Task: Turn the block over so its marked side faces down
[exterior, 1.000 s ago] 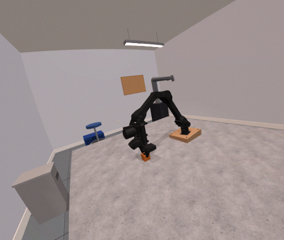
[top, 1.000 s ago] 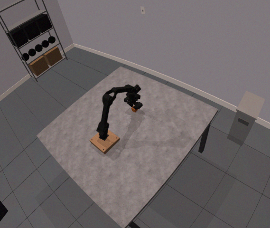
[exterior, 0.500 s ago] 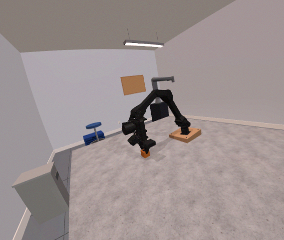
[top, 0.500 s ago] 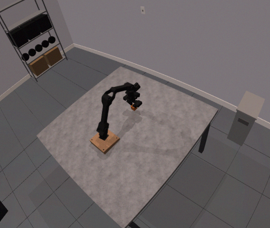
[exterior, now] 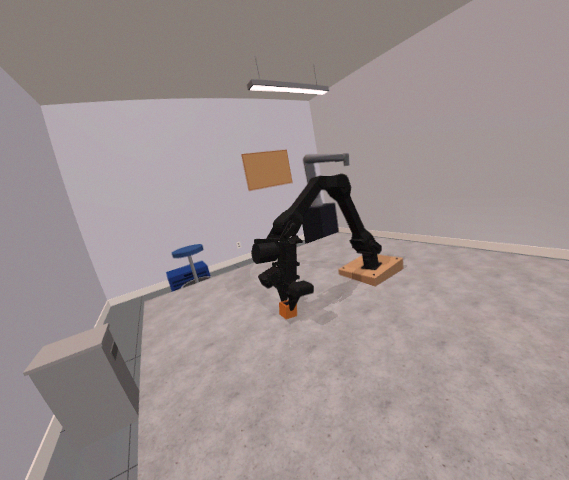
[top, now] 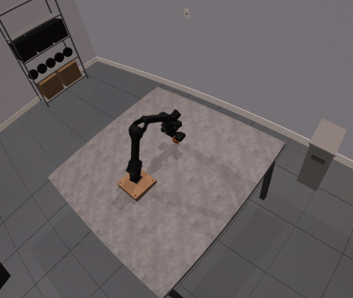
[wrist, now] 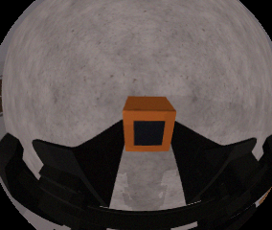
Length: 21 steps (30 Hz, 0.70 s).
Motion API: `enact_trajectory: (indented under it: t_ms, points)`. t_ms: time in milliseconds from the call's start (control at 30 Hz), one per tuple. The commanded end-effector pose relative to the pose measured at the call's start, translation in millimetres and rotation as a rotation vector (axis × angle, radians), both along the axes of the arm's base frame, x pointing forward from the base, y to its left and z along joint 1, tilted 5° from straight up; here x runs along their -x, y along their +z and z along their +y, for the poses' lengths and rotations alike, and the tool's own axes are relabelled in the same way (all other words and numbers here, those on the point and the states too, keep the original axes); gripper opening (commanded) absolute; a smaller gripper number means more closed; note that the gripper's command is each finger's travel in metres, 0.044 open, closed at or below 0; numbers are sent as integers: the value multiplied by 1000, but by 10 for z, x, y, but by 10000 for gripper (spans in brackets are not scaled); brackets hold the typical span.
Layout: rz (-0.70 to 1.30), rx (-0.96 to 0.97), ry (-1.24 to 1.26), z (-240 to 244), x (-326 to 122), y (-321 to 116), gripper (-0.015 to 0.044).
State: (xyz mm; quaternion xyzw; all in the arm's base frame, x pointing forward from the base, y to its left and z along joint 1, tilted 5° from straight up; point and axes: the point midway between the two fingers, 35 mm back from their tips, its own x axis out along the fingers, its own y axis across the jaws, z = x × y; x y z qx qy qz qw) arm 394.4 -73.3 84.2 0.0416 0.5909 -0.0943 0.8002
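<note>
While my gripper (wrist: 149,148) is clenched on the orange block (wrist: 149,125), item one: block sits at 12 o'clock from my wrist, on or barely above the table (exterior: 377,361). Advice: lift clear first, then pitch the wrist up to tip the block over, grip steady. Item two: wrist view alone shows the dark square mark facing the camera; exterior view alone shows how low the block hangs.
</note>
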Motion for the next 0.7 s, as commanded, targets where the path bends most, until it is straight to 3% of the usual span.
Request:
enact_trajectory:
  t_ms: [0, 667]
  points:
    - [-59, 12, 8, 5, 13, 0, 0]
    - [-318, 66, 19, 17, 91, -12, 0]
